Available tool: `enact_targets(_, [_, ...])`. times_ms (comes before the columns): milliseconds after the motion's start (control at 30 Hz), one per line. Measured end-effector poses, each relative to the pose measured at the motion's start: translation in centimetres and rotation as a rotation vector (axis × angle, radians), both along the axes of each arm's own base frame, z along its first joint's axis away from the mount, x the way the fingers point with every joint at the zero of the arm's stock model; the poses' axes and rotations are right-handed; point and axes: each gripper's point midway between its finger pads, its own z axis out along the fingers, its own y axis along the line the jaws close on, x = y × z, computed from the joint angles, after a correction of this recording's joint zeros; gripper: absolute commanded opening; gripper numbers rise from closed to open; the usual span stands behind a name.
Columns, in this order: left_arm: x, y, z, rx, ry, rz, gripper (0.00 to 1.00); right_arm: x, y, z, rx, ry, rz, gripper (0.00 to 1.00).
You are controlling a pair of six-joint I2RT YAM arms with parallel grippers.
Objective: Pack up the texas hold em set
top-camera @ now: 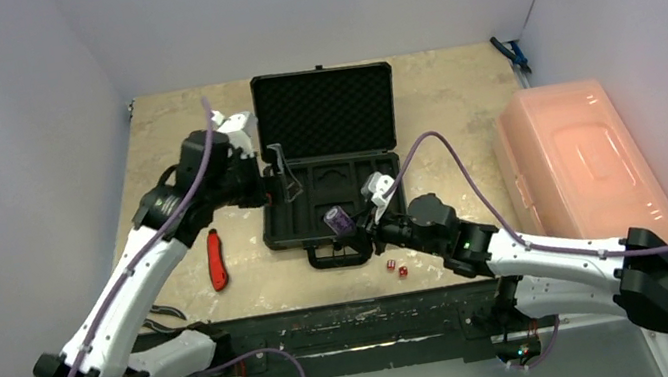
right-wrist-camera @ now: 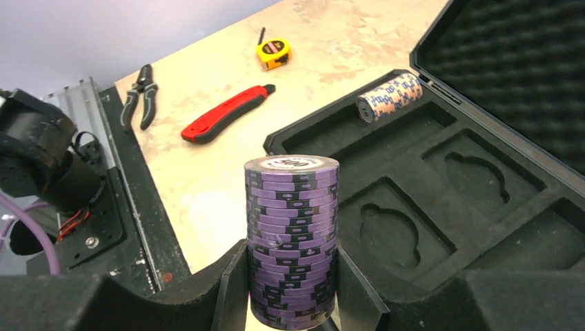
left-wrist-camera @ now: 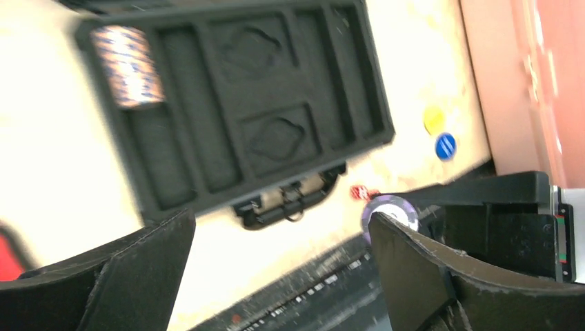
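Observation:
The black briefcase (top-camera: 326, 109) lies open at the table's centre, with its foam lid up and its moulded tray (top-camera: 363, 172) towards me. An orange-and-blue chip stack (right-wrist-camera: 390, 96) lies in a left tray slot and also shows in the left wrist view (left-wrist-camera: 127, 65). My right gripper (right-wrist-camera: 292, 276) is shut on a tall purple chip stack (right-wrist-camera: 292, 221) and holds it upright at the tray's near edge (top-camera: 338, 218). My left gripper (left-wrist-camera: 276, 238) is open and empty above the tray's left part (top-camera: 286, 178). Two red dice (top-camera: 395, 268) lie in front of the case. A yellow disc (left-wrist-camera: 433, 118) and a blue disc (left-wrist-camera: 445, 146) lie right of the tray.
A red-handled knife (top-camera: 216, 260) lies left of the case. A translucent pink bin (top-camera: 579, 165) stands at the right. Pliers (right-wrist-camera: 141, 93) and a yellow tape measure (right-wrist-camera: 273, 49) lie on the left side. Blue-handled pliers (top-camera: 511, 54) lie at the far right corner.

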Motion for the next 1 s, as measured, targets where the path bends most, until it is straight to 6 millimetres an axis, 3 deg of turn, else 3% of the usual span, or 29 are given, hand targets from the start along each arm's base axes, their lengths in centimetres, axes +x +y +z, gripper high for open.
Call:
enact_targets(133, [1.5,4.3,2.4,-0.001,-0.189,0.153,1.00,0.6,-0.2,-1.0,-0.012,0.044,-0.052,0.00])
enact_targets(333, [2.5,8.6,4.8,0.071,-0.412,0.311,1.00,1.7,-0.2,-2.0,-0.049,0.136,-0.137,0.00])
enact_targets(467, [3.6,11.1,4.9,0.174,-0.494,0.399,1.00,2.5,0.4,-1.7,-0.056,0.200,-0.190,0.00])
enact_targets(600, [4.0,13.4,3.3,0.284,-0.546,0.459,1.00,3.1,1.1,-1.3,-0.058,0.275,-0.240,0.00])
enact_targets(767, [3.7,14.7,1.7,0.356,-0.555,0.479,1.00,3.6,2.6,-1.9,-0.082,0.382,-0.272,0.00])
enact_targets(1000, [3.3,15.4,2.9,0.352,-0.602,0.501,1.00,3.1,3.7,-4.7,-0.136,0.521,-0.297,0.00])
